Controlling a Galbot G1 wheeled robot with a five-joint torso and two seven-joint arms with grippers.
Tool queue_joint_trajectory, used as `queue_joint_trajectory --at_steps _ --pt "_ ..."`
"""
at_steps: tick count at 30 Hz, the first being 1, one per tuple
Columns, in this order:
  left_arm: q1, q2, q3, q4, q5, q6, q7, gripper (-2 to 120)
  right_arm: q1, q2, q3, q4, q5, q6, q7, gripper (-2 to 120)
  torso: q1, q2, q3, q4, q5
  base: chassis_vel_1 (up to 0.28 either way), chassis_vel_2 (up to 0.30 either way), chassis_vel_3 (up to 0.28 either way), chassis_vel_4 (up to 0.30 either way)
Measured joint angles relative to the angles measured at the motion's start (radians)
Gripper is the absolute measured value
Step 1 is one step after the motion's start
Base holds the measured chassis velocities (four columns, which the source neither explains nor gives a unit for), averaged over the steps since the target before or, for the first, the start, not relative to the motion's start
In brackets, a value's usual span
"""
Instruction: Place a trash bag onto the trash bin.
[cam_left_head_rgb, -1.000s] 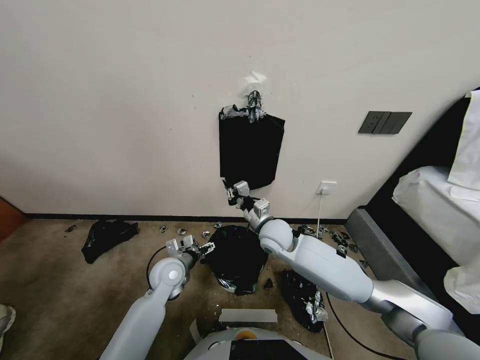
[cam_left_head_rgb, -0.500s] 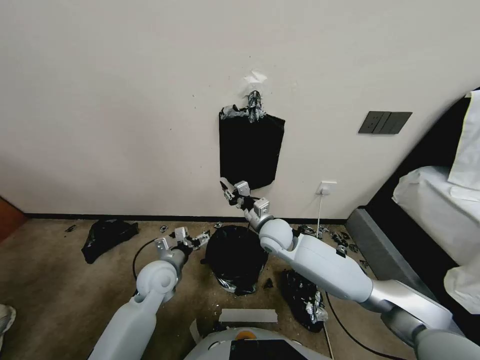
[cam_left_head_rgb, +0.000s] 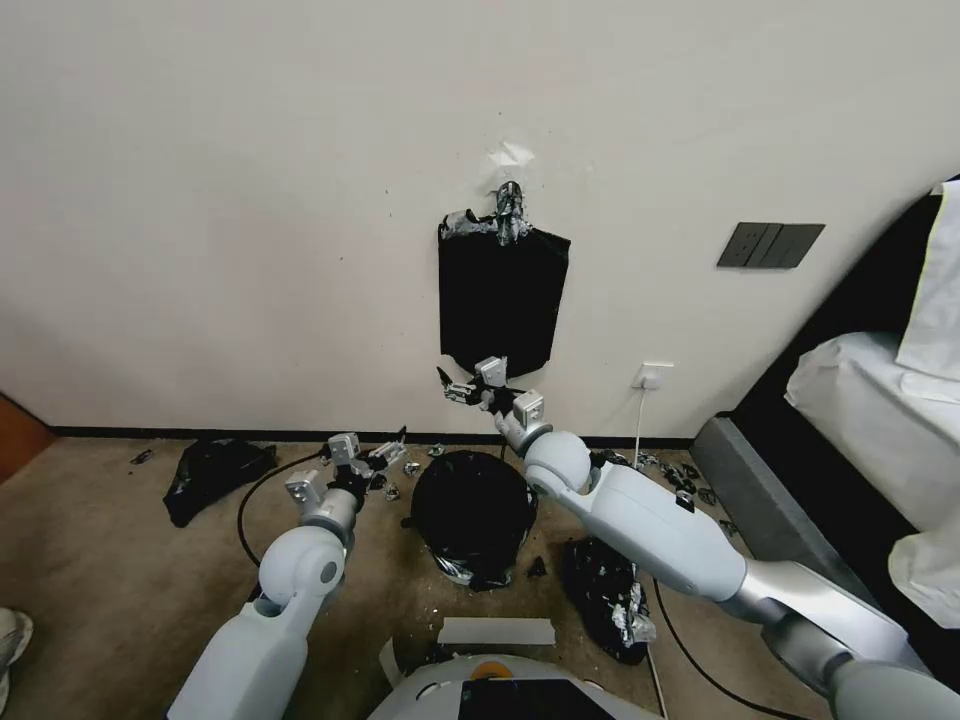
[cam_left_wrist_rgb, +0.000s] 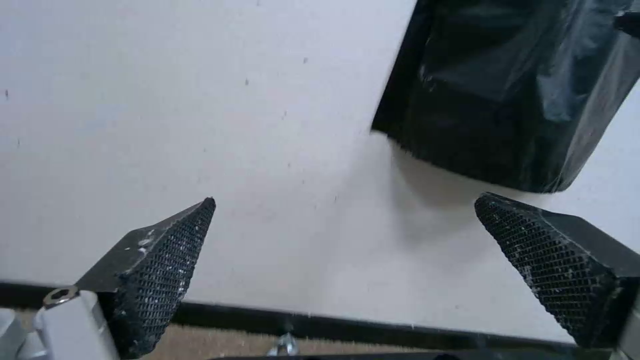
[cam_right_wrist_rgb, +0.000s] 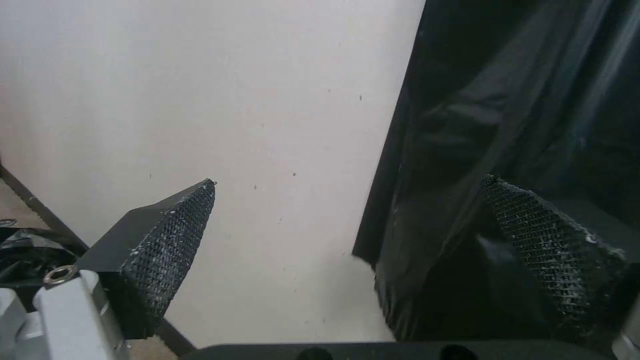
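Lining the bin (cam_left_head_rgb: 470, 565), trash bag (cam_left_head_rgb: 470, 510) sat below both claws, left claw (cam_left_head_rgb: 392, 452) spread beside it, right claw (cam_left_head_rgb: 455, 385) spread above, near hanging bundle (cam_left_head_rgb: 500, 300).

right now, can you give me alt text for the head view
Two robot arms reach toward a white wall: the right gripper, fingers open, sits at the lower edge of a flat black bundle of bags hanging there, while the open left gripper hovers beside a trash bin already lined with a black trash bag.
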Motion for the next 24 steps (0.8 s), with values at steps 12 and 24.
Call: queue_joint_trajectory --at_steps 12,24 --pt "0.009 -0.021 -0.016 0.014 0.061 -0.066 0.034 100 -0.017 -0.008 0.045 -0.001 -0.022 0.036 -0.048 100 0.0 0.0 0.0 -0.0001 0.0 0.0 0.0 0.0 0.0" --pt "0.034 -0.107 -0.049 0.005 0.166 -0.098 0.064 100 -0.057 -0.022 0.096 0.033 -0.05 0.004 -0.068 100 0.0 0.0 0.0 -0.0001 0.0 0.0 0.0 0.0 0.0"
